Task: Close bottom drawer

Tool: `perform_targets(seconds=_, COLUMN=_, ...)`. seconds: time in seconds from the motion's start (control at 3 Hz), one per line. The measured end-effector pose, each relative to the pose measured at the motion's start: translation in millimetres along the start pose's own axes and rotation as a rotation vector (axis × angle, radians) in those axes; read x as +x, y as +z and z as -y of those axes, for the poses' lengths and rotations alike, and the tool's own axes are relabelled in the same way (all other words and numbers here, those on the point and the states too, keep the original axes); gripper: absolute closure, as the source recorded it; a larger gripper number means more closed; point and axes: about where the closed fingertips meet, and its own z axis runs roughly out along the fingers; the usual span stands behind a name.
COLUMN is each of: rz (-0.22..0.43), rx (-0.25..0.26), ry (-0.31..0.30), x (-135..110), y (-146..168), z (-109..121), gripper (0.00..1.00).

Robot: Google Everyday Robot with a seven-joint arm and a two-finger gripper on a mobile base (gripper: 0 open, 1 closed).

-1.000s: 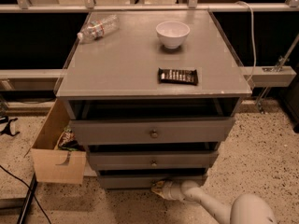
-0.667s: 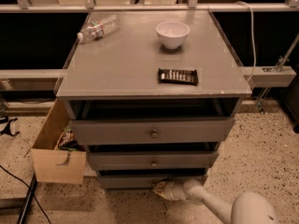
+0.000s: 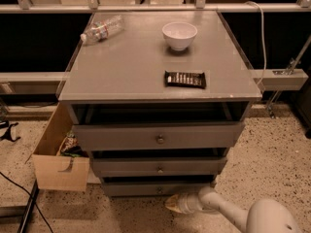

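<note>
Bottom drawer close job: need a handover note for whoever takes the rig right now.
Gripper: down low, just in front of the dark-grey wooden bottom drawer, below and right of its small round metal knob. Contact cannot be told.
Drawer: its front sticks out less than the middle drawer and top drawer, and a dark gap shows above it, so it is apparently not fully shut.
Done: arm at the front.
Left: confirm flush, finish retracting.

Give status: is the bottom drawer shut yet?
Done: the gripper is down at floor level, against or just short of the bottom drawer front. In hand: backing away; that front sits further back than the middle drawer. Left: confirm it is fully home, which I cannot tell.
</note>
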Motion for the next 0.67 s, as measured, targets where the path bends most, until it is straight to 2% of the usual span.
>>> perform_targets(seconds=0.33, rz=-0.014, rx=-0.053, ry=0.042, x=9.3, y=-22.9, z=-17.0, gripper=1.00)
perform_targets(seconds=0.67, rz=-0.015, rx=-0.062, ry=0.047, x=10.1, y=-25.3, z=-19.8, gripper=0.85)
